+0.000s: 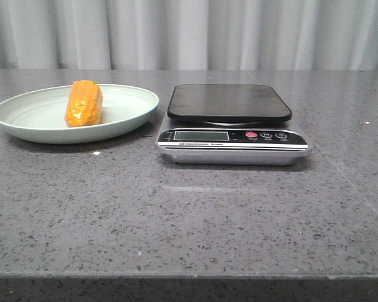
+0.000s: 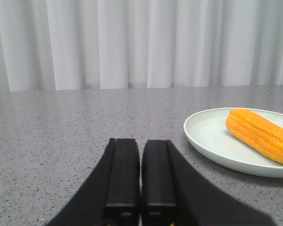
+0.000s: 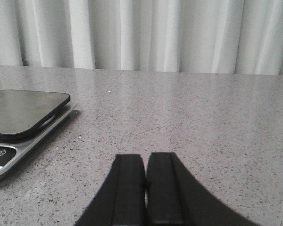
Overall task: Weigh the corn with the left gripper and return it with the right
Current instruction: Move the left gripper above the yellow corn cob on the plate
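Nothing of the job was done, as I judged it. The grey tabletop (image 1: 189,220) carried everything, and none of it had been handled. In the front view the scale (image 1: 233,126) sat at about three o'clock of the plate (image 1: 25,119), just beside it but not touching, its dark platform bare. The pale green plate stood toward nine o'clock of the scene, and the corn (image 1: 84,103) lay on it, lengthwise, pointing roughly from six to twelve o'clock, resting on the dish's floor.

My left gripper (image 2: 140,188) hung low over the tabletop with its jaws pressed together and nothing between them; the plate and corn sat ahead at about two o'clock, well apart from me. My right gripper (image 3: 145,193) had its jaws closed and empty too, the scale off toward ten o'clock.

All of it was left: open the left jaws, take the corn, set it on the scale, then carry it back with the right
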### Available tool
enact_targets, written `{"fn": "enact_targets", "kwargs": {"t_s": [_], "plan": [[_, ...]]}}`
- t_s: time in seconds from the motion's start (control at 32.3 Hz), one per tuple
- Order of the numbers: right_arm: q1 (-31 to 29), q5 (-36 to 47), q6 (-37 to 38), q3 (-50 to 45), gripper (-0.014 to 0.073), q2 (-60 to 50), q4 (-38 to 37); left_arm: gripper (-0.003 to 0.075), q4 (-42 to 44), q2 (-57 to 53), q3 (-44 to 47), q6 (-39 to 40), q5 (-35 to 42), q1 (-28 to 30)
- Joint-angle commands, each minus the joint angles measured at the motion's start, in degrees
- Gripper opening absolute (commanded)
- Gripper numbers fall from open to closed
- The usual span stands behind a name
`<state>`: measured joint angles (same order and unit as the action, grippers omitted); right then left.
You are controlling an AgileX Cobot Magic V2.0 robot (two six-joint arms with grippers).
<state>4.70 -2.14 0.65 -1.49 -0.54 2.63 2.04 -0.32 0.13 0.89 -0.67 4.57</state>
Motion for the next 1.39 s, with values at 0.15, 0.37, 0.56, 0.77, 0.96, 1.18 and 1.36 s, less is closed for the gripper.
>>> {"fn": "enact_targets", "kwargs": {"t_s": [0.15,0.37,0.56,0.77,0.96,1.18,1.36], "plan": [[-0.4,4.9,-0.1,0.3,0.0173,-1.0,0.2,0.0127,-0.1,-1.1,0.4,0.1,4.5,0.1],[-0.4,4.9,-0.1,0.3,0.0173,-1.0,0.2,0.0127,-0.1,-1.1,0.4,0.1,4.5,0.1],[-0.4,4.9,-0.1,0.3,0.0173,-1.0,0.2,0.0127,-0.1,-1.1,0.4,0.1,4.5,0.1],[-0.4,4.9,-0.1,0.3,0.0173,-1.0,0.2,0.0127,-0.1,-1.1,0.4,0.1,7.9,0.1],[-0.4,4.9,-0.1,0.3,0.0173,-1.0,0.2,0.0127,-0.1,-1.1,0.3,0.1,19.5,0.1],[-0.4,4.9,-0.1,0.3,0.0173,-1.0,0.2,0.0127,-1.5,-0.2,-9.7,4.0,16.8,0.0],[-0.4,4.9,-0.1,0.3,0.0173,-1.0,0.2,0.0127,-1.1,9.2,-28.2,4.0,-9.6,0.0]]}}
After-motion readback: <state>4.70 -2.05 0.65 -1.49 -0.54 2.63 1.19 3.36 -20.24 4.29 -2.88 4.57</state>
